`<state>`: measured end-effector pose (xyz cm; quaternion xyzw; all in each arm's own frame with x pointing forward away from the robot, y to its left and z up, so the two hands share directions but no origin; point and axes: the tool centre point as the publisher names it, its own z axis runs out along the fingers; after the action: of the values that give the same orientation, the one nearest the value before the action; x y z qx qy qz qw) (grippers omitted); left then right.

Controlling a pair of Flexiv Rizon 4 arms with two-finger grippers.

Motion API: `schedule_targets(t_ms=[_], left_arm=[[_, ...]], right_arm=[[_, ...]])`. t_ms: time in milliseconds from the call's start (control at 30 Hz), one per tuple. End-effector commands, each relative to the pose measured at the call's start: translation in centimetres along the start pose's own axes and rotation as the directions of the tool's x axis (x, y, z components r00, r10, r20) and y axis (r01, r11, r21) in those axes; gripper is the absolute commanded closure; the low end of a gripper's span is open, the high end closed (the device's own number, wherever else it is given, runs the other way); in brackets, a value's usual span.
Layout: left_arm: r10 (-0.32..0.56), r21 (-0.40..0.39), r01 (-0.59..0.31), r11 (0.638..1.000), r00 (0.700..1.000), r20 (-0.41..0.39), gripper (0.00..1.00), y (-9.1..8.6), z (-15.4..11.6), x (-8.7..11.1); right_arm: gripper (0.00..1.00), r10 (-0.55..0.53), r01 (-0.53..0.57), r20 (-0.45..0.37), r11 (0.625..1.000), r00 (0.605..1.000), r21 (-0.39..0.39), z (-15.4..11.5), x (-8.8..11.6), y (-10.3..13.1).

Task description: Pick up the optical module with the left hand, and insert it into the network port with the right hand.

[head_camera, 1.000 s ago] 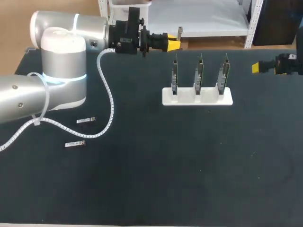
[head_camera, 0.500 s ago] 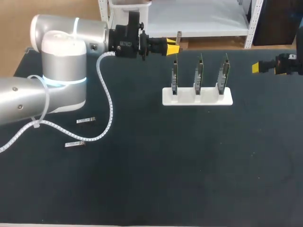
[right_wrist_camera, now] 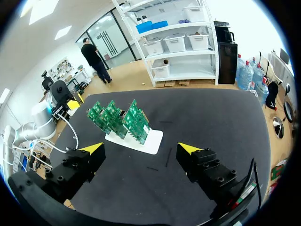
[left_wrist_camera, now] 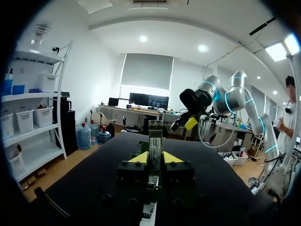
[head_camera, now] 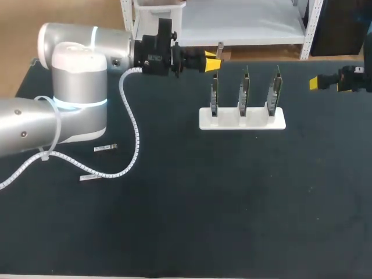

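Observation:
My left gripper (head_camera: 213, 61) hangs over the table's back edge, left of the boards, shut on a slim metal optical module (head_camera: 220, 46). In the left wrist view the module (left_wrist_camera: 155, 137) stands clamped between the yellow tips of that gripper (left_wrist_camera: 151, 158) and juts out past them. Three green network boards (head_camera: 244, 90) stand upright in a white holder (head_camera: 242, 119). My right gripper (head_camera: 314, 83) sits at the table's far right, apart from the holder. In its own view the right gripper (right_wrist_camera: 141, 150) is open wide with nothing between its fingers, and the boards (right_wrist_camera: 117, 118) lie ahead of it.
Two spare modules lie on the dark mat at the left, one (head_camera: 105, 148) beside the left arm's base, one (head_camera: 90, 176) partly under the white coiled cable (head_camera: 135, 136). The mat in front of the holder is bare.
My left arm has shifted a little, bringing the gripper and its module slightly lower and nearer the boards; the cable has slid over the lower spare module. The right arm has kept still.

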<state>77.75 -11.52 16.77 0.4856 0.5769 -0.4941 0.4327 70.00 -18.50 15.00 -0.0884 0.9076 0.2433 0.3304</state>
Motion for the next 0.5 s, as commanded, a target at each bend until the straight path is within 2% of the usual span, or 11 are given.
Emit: schedule_targets(t_ms=[33,500], left_arm=[[-0.006,-0.015,0.006,1.0,1.0,0.004,1.0,-0.2,0.23,0.44],[-0.016,-0.027,0.016,1.0,1.0,0.0,1.0,-0.11,0.31,0.91]], right_arm=[[0.0,0.0,0.0,0.0,1.0,1.0,0.0,0.0,0.0,0.0],[0.0,0.0,0.0,0.0,1.0,1.0,0.0,0.0,0.0,0.0]])
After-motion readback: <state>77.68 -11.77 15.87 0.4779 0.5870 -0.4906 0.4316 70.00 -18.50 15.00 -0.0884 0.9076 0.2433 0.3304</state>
